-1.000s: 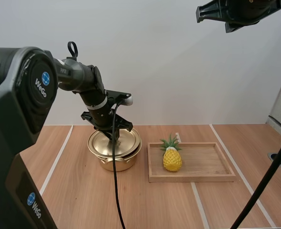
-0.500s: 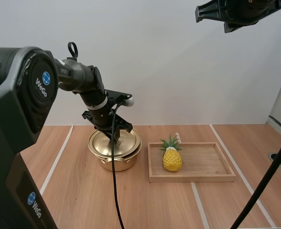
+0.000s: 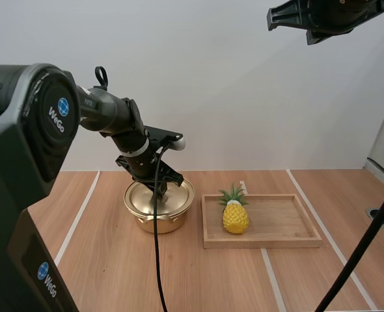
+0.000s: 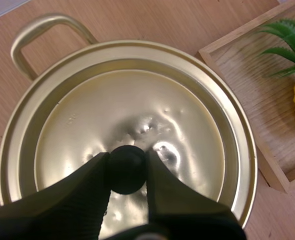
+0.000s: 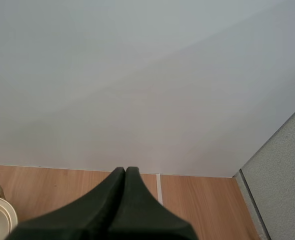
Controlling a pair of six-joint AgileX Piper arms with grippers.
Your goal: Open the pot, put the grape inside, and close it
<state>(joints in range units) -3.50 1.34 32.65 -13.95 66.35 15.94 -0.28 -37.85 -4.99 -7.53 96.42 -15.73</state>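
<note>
Pot lid (image 4: 152, 100): thin gold metal, likely light, stiff, slick. Hold: black knob (image 4: 126, 171), pinched between my left claw (image 4: 127, 159) tips. Right claw (image 5: 125, 172) pressed together.

Wooden tray (image 3: 276, 218) lies apparently flat on the table (image 3: 107, 273)

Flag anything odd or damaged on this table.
The lid on the pot is dented around its knob, which the left gripper pinches. The fruit in the tray is a pineapple, not grapes. Nothing is spilled.
</note>
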